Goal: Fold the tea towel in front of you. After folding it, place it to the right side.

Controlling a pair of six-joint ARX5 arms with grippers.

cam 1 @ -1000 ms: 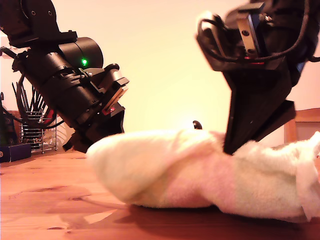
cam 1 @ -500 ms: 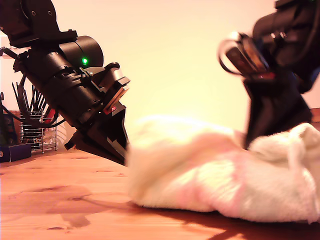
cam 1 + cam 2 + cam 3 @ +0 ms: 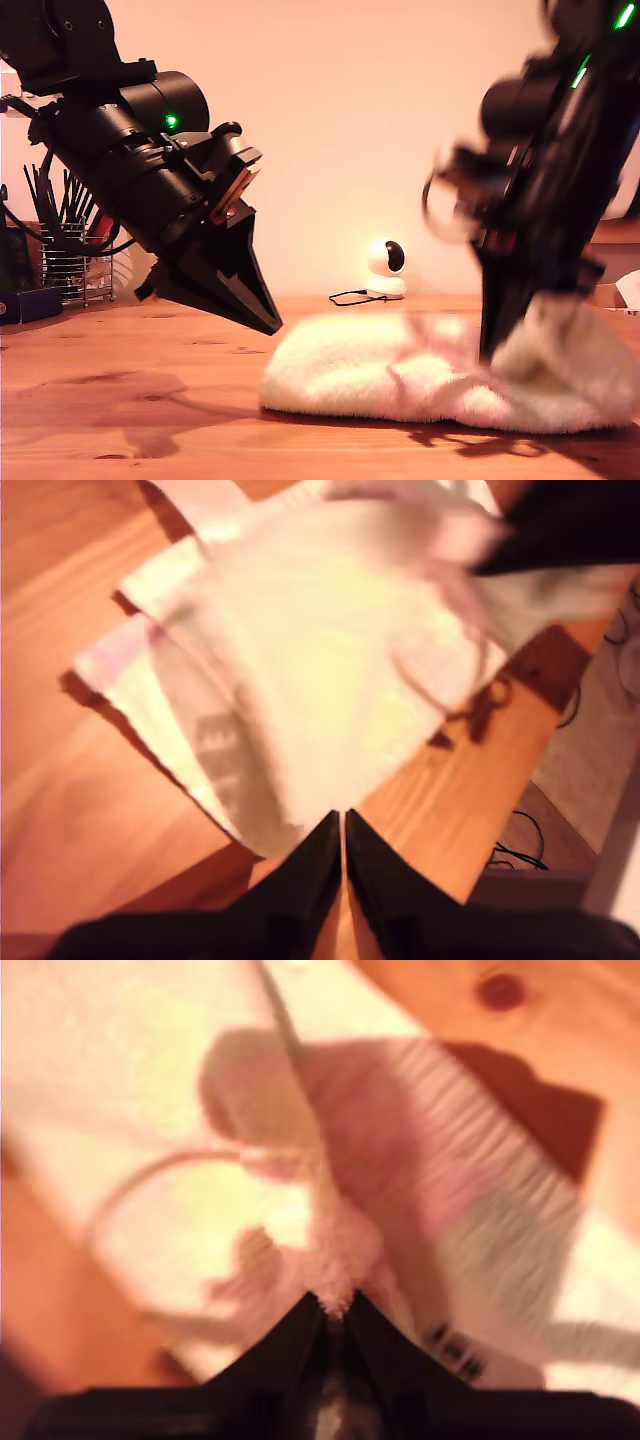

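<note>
The tea towel (image 3: 400,375), cream-white terry with pink patches, lies bunched on the wooden table (image 3: 120,400) at the exterior view's right. My first gripper (image 3: 268,322) hangs shut and holds nothing, its tip just off the towel's edge on the exterior view's left. In the first wrist view its shut fingertips (image 3: 343,820) point at a corner of the tea towel (image 3: 300,660). My second gripper (image 3: 495,350) is shut on a raised fold of the towel. The second wrist view shows terry (image 3: 330,1240) pinched at my second gripper (image 3: 335,1305), and a small dark-printed label (image 3: 455,1350) beside it.
A small round white camera (image 3: 385,268) with a black cable (image 3: 350,296) stands at the table's back. A wire holder with dark utensils (image 3: 70,255) and a blue box (image 3: 25,305) sit at the exterior view's far left. Bare wood shows in front of the first arm.
The towel has slid toward the exterior view's right with my second gripper, which moved that way and lower. The towel no longer covers my first gripper's tip, and the white camera now shows.
</note>
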